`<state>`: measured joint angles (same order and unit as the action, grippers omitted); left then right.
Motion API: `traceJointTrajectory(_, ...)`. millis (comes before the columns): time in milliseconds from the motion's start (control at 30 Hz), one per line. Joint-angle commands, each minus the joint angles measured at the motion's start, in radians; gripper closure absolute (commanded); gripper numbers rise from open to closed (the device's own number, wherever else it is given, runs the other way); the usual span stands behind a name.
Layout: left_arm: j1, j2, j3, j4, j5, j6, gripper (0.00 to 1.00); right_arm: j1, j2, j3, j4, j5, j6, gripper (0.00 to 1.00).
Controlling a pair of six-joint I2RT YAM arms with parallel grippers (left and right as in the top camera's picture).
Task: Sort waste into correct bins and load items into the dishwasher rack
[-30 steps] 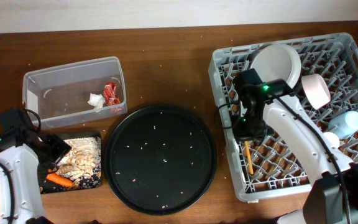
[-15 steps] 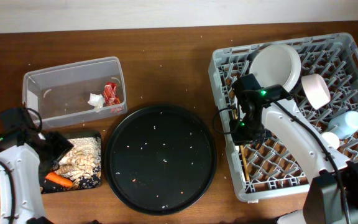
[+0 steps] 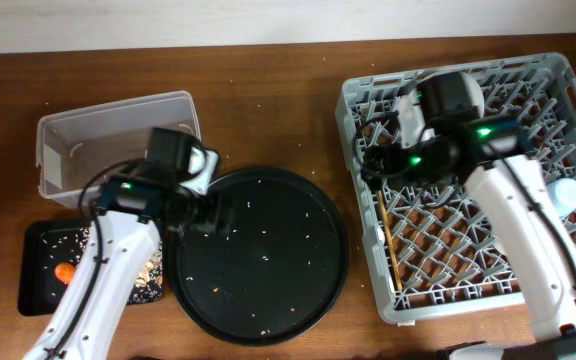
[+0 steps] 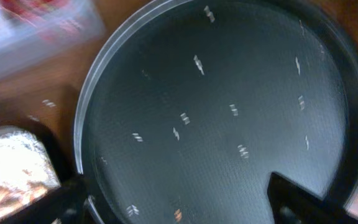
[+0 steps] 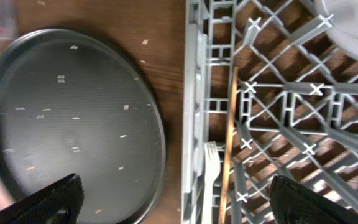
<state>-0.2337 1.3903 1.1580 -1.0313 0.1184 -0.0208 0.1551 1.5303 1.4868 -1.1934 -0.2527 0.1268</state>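
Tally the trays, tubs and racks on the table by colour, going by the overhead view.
Black: 2, the round tray and the flat rectangular tray
Clear: 1, the tub
Grey: 1, the dishwasher rack
Total: 4

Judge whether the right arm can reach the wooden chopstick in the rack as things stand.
Probably yes. The right gripper hangs open above the left side of the rack, and the chopstick lies uncovered on the grid there, only a fork beside it.

One rack point(image 3: 448, 250), one chopstick point(image 3: 389, 243) (wooden)
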Motion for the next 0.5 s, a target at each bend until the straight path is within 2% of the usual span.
traceJointTrajectory(0, 0.015, -0.010, 0.035, -0.138, -0.009, -0.023, 0.03, -0.096, -0.015, 0.051, -0.076, -0.090, -0.038, 0.02)
traceJointTrajectory(167, 0.161, -0.058, 0.132, -0.342, -0.002, -0.035, 0.03, -0.179, -0.041, 0.062, -0.240, 0.000, -0.038, 0.02)
traceJointTrajectory(333, 0.212, -0.327, 0.124, -0.256, -0.043, -0.031, 0.03, -0.183, -0.177, 0.061, -0.259, 0.100, -0.038, 0.02)
traceJointTrajectory(467, 0.212, -0.583, 0.050, -0.146, -0.076, -0.031, 0.03, -0.182, -0.380, 0.030, -0.145, 0.108, -0.038, 0.02)
